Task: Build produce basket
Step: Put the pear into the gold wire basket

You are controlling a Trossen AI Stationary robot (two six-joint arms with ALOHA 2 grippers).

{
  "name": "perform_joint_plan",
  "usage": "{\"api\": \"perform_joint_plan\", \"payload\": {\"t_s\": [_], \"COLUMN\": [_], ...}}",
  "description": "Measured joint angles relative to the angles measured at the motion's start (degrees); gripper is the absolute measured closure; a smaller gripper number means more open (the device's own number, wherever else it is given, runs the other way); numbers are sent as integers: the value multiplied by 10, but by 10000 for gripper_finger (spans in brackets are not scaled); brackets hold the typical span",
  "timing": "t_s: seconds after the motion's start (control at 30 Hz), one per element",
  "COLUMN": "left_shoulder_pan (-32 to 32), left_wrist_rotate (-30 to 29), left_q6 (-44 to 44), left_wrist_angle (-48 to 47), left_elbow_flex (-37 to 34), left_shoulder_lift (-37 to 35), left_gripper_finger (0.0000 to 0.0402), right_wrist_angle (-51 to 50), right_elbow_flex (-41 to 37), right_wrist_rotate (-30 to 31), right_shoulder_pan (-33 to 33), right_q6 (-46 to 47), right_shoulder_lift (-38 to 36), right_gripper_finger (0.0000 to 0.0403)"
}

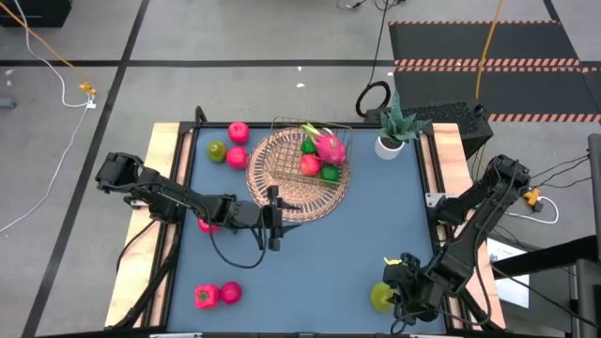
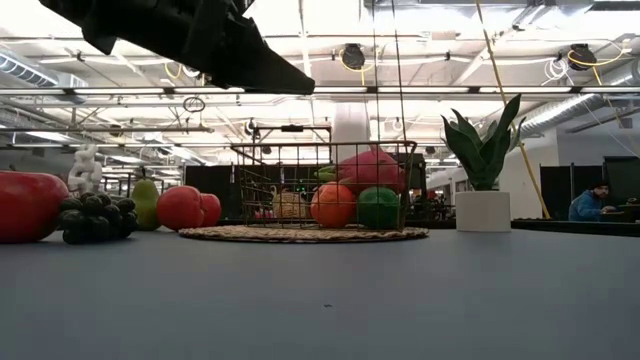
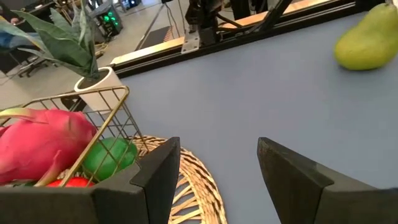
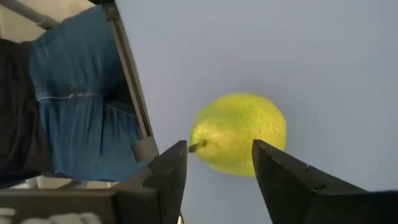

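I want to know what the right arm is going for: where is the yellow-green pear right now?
In the high view the yellow-green pear lies on the blue mat's near right corner, far from the basket, with the right gripper over it, fingers not yet around it.

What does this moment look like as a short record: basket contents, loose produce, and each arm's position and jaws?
basket: round tan woven wicker tray with wire frame, far middle of the blue table
in basket: pink dragon fruit, red round fruit, green round fruit
loose, far left: red apple, green pear
loose, near left: two pink-red pieces
left gripper: at the basket's near rim, jaws open, empty
right gripper: near right corner, jaws above the yellow-green pear; not yet gripped
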Motion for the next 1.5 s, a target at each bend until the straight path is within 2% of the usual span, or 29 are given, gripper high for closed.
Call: {"api": "perform_joint_plan", "payload": {"t_s": [0.17,0.8,0.93,1.13,1.37,1.5], "left_shoulder_pan": [0,0,0,0,0,0], "left_wrist_rotate": [14,14,14,14,14,14], "left_q6": [2,-4,-5,-5,-3,-3], "left_wrist_angle": [1,2,2,2,2,2], "left_elbow_flex": [0,0,0,0,0,0], "left_shoulder_lift": [0,0,0,0,0,0], "left_gripper_finger": [183,183,183,183,183,183], "right_wrist_angle": [15,39,39,31,29,30], "right_elbow_flex": [0,0,0,0,0,0], "right_wrist_rotate": [31,25,2,-5,-5,-5], "right_shoulder_pan": [14,17,15,5,-6,-6], "right_q6": [-39,-83,-90,-97,-109,-74], "right_shoulder_lift": [0,25,25,25,25,25], "right_gripper_finger": [245,307,334,397,401,395]}}
